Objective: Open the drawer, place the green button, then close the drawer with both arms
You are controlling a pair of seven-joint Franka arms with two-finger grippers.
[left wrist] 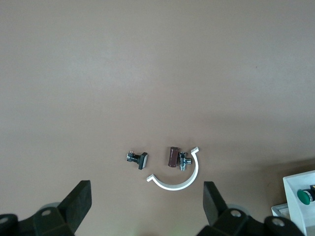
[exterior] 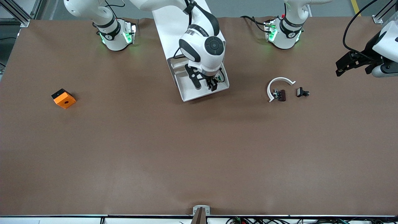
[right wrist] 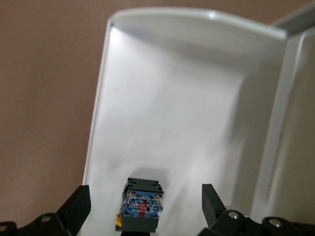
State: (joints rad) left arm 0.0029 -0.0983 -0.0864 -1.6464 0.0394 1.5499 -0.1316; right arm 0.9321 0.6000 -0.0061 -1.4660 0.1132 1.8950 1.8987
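Observation:
The white drawer (exterior: 203, 94) stands pulled out of the white cabinet (exterior: 170, 28) near the robots' bases. My right gripper (exterior: 205, 84) hangs above the drawer, open. In the right wrist view the button (right wrist: 142, 206) lies on the drawer floor (right wrist: 172, 108) between the spread fingers (right wrist: 78, 205), touching neither. Its blue-grey base and black body show there. Its green cap shows in the left wrist view (left wrist: 305, 195), inside the drawer (left wrist: 297, 183). My left gripper (exterior: 339, 69) is open and empty, up in the air at the left arm's end of the table (left wrist: 146, 205).
An orange block with a black hole (exterior: 63, 98) lies toward the right arm's end. A white curved strip (exterior: 279, 84) with a brown-black part (exterior: 281, 95) and a small black part (exterior: 302, 92) lie beside the drawer toward the left arm's end.

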